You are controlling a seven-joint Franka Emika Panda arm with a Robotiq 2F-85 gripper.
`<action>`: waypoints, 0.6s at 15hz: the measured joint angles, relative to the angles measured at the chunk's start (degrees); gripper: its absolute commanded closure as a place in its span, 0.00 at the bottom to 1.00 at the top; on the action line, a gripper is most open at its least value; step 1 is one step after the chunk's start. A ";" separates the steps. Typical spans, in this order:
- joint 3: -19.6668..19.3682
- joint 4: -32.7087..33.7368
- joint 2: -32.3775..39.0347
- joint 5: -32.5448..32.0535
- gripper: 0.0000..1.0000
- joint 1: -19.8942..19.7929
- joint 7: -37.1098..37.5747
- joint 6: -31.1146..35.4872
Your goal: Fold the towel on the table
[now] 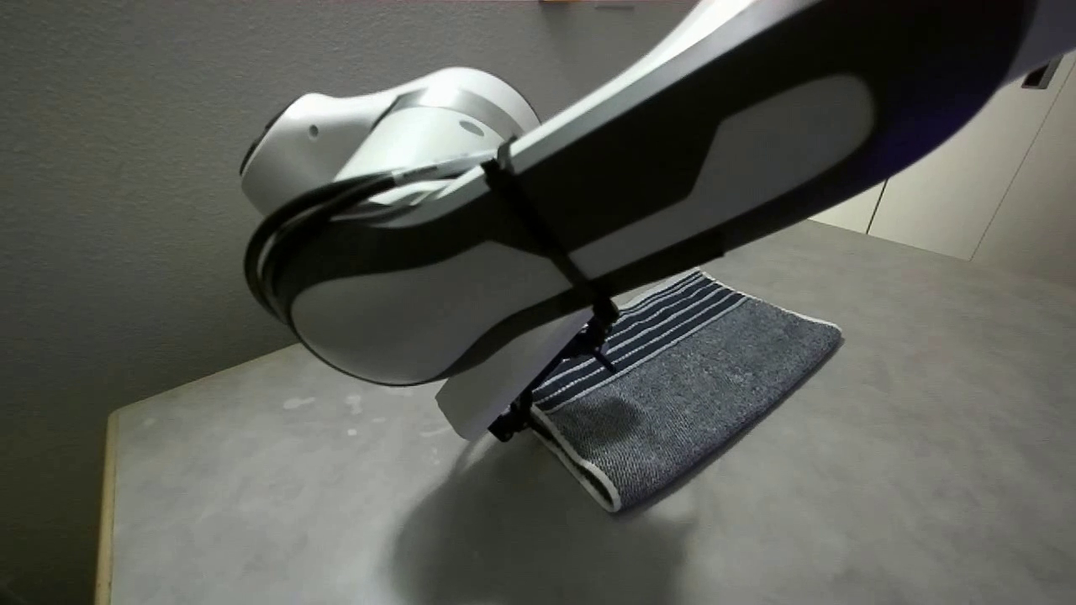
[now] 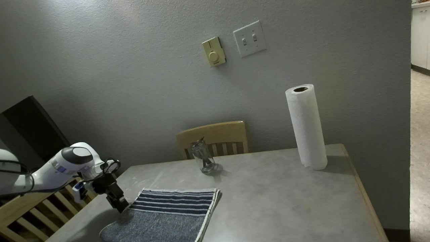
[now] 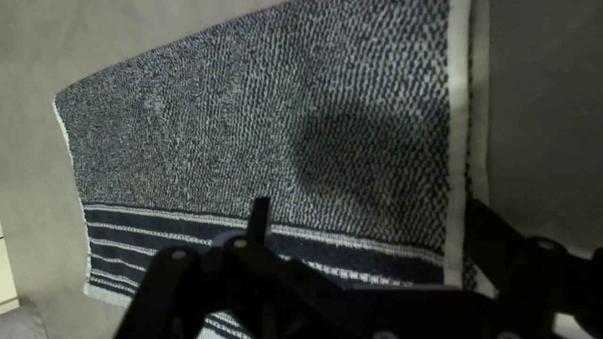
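"Where's the striped terry towel (image 2: 168, 224)?"
"Near left on the grey table (image 2: 285, 205) in an exterior view, doubled over, stripes toward the far side."
"And the gripper (image 3: 368, 205)?"
"At the stripes' left end there, jaws spread wide; whether they touch it, I can't tell."
"Far right?"
"Paper towel roll (image 2: 307, 129), standing."

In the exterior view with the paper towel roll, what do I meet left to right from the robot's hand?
Robot's hand, clear container, double light switch, paper towel roll, white cabinet. I skipped the striped towel; sideways, it overlaps two.
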 measured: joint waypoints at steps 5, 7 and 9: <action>-0.15 -0.01 -0.01 0.00 0.00 0.15 1.20 -0.75; -0.20 -0.06 -0.05 0.01 0.00 0.01 1.43 -0.60; -0.20 -0.16 -0.05 0.09 0.00 -0.30 1.43 -0.20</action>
